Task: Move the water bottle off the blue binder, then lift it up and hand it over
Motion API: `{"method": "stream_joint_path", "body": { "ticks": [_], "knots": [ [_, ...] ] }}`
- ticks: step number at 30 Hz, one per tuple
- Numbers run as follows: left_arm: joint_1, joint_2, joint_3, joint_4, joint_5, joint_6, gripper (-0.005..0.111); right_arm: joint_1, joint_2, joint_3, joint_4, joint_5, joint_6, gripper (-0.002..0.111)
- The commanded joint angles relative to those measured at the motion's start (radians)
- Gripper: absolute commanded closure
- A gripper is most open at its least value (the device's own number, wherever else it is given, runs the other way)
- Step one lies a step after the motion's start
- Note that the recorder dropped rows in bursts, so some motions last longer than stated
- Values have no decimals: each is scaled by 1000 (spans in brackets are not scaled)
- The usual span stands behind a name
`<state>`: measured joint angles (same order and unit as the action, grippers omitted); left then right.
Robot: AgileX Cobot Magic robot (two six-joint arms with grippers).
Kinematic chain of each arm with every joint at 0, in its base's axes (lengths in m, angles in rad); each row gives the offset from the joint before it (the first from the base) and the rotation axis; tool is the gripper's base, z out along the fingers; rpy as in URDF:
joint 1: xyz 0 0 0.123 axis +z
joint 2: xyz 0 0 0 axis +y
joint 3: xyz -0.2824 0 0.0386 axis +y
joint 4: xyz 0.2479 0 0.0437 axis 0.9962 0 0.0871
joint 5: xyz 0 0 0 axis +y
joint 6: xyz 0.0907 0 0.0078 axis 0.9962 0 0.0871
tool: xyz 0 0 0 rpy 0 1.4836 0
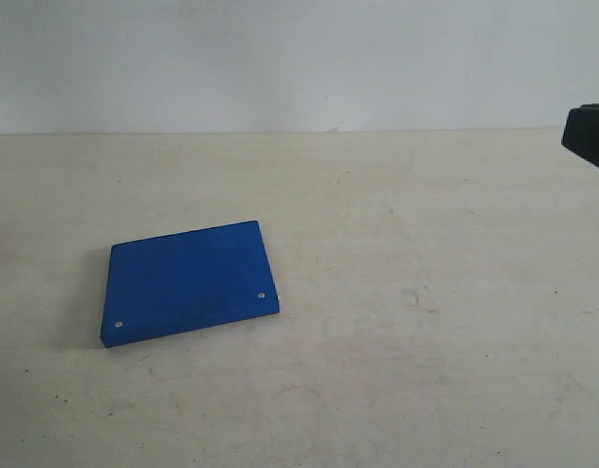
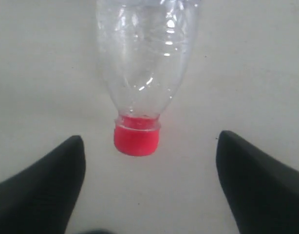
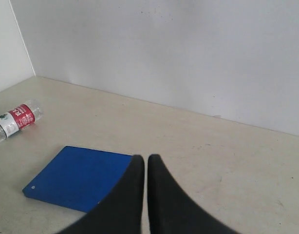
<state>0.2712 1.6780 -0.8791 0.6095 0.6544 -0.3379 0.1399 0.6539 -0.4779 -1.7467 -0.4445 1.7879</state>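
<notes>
Gaping wide, left claw (image 2: pixel 150 137) stands off water bottle (image 2: pixel 144 58)

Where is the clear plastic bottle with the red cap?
The water bottle lies on its side on the beige table, clear of the flat blue binder and at the exterior view's far left, before the open left gripper.

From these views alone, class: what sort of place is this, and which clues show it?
Probably a robot test bench: a pale table against a blank white wall, only a binder and a bottle on it, a black gripper above.
</notes>
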Motion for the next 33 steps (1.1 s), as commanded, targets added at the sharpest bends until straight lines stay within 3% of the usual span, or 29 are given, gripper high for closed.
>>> {"method": "stream_joint_path", "body": {
  "ticks": [1,6,17,22,26,33],
  "knots": [
    [40,48,-21,12,-100,-14,39,-6,-3,0,2,-5,9,109],
    [58,116,-21,20,-204,-14,39,-6,-3,0,2,-5,9,109],
    [58,239,-22,44,-219,-14,41,-6,-3,0,2,8,9,109],
    [58,283,-22,40,-242,-43,64,-6,-3,0,2,29,9,109],
    [58,283,-22,-9,-238,-52,98,-6,-3,0,2,61,9,109],
    [58,117,-22,-78,-219,-38,102,-6,-3,0,2,116,9,109]
  ]
}}
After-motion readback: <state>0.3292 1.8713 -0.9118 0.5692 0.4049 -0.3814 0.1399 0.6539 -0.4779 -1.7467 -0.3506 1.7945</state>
